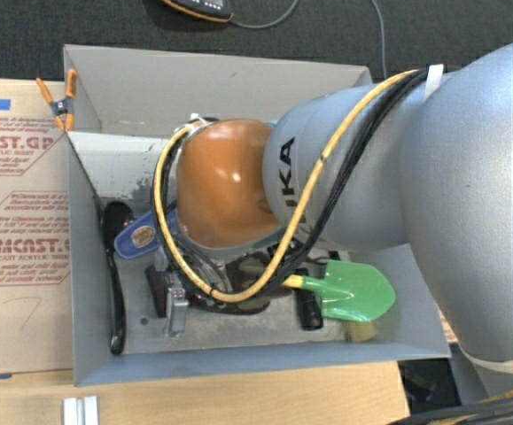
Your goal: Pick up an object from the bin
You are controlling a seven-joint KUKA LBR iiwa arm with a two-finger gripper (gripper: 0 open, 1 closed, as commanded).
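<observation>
**Arm deep in the grey bin**

The arm (398,175), with its orange cover (225,180), reaches down into the bin (238,78). The gripper (167,301) sits low over the floor, left of centre. A blue, round-ended thing (136,235) and a black long-handled spoon (114,277) lie just beside it. A green toy shovel (355,292) lies to the right.

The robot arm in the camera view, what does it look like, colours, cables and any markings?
The arm is a thick, rounded silver-grey casing with black KUKA lettering. A glossy orange dome cover caps its wrist. A yellow cable and black cables run along it and loop around the cover; a white band wraps them.
</observation>
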